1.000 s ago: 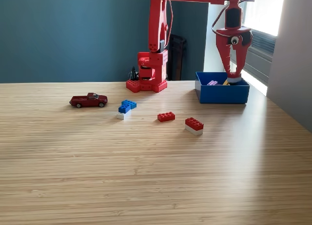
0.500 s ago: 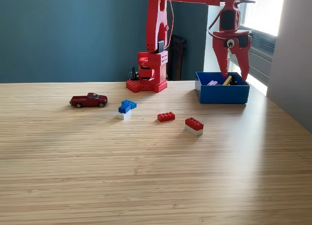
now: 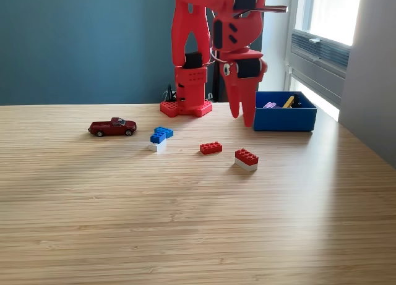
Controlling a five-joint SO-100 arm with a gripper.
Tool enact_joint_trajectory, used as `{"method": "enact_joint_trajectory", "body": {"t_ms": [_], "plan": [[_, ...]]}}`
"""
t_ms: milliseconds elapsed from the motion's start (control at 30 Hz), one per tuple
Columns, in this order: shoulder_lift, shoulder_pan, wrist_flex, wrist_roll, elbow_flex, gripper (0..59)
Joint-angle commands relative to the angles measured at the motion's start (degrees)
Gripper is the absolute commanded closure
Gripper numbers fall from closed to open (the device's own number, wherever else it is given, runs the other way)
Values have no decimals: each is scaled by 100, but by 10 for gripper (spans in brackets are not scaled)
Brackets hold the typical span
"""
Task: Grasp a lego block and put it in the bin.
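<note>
Several blocks are seen deposited in the bin [image 3: 284,120] right of the empty, slightly parted gripper [image 3: 242,119]; below it, the red lego block [image 3: 211,148] remains ungrasped.

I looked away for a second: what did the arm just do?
The gripper opened over the bin and left a block inside, then swung toward the exterior view's left, empty. The toy car and loose blocks stayed put.

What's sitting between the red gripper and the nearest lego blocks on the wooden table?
Nothing visible. The red gripper hangs above bare wood, with the small red lego block and the red-on-white stacked block lying unobstructed just below it.
</note>
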Motion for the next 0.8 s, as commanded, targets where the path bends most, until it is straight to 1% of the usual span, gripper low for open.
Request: {"method": "enact_joint_trajectory", "body": {"t_ms": [33,367,800], "plan": [[536,237,-26,-88,35,351],[510,132,-35,62,79,345],[501,35,-35,-53,53,343]]}}
